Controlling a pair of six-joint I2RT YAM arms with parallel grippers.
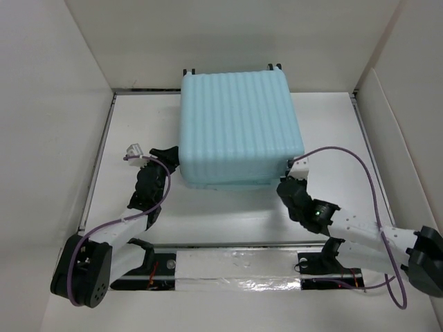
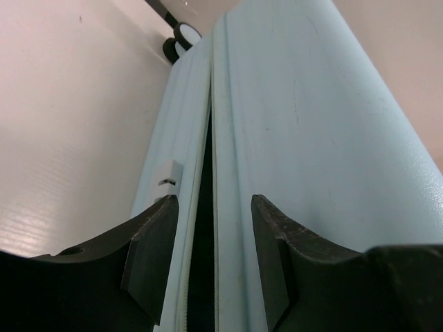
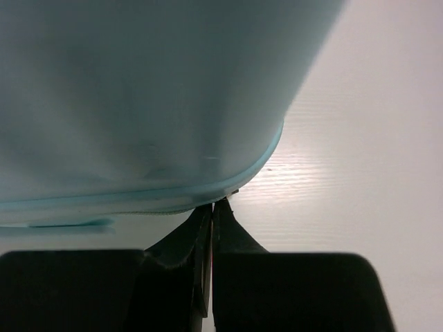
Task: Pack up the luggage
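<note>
- The luggage (image 1: 239,128) lay closed and flat at the middle of the desk (image 1: 228,211), nearer the far edge.
- The left gripper (image 2: 211,266) stood with jaws partly open, straddling the seam (image 2: 208,152) on its left side.
- The right gripper (image 3: 211,225) had jaws pressed together at the luggage's near right corner.

In my right wrist view the luggage (image 3: 138,90) is a blur, cut off at the top and left edges. Whatever sits at the tip of my right gripper (image 3: 212,207) is too small to tell. From my left wrist, the seam gap (image 2: 205,228) shows only darkness, and a wheel (image 2: 183,36) is half hidden behind the shell.
</note>
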